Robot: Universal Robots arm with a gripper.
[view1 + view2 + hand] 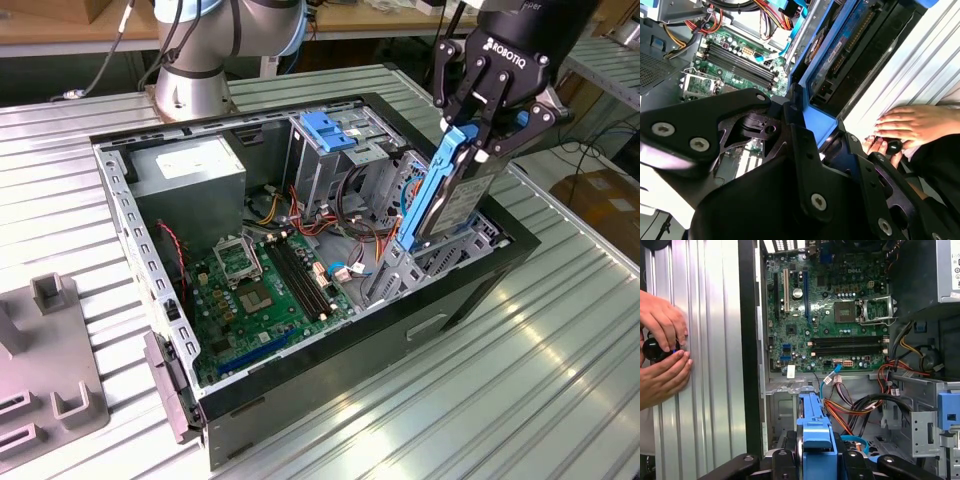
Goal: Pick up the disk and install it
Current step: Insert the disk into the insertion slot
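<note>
The disk (452, 200), a grey metal drive in a bright blue carrier, hangs tilted over the open computer case (470, 290) at the exterior view's right. Its lower end dips into the drive bay (420, 262) at that side of the case. My gripper (478, 148) is shut on the disk's upper end, a black finger on each side. The first wrist view has the blue carrier (815, 432) between my fingers (856, 464), above cables and the bay. The second wrist view looks along the disk (847, 55) and its blue edge (819, 125).
Inside the case are a green motherboard (262, 285), a grey power supply with a white label (190, 168), a light-blue latch block (325, 130) and loose cables (860, 407). A person's hands (662, 355) hold a black knob on the ribbed table beside the case. A grey fixture (50, 385) stands at the left.
</note>
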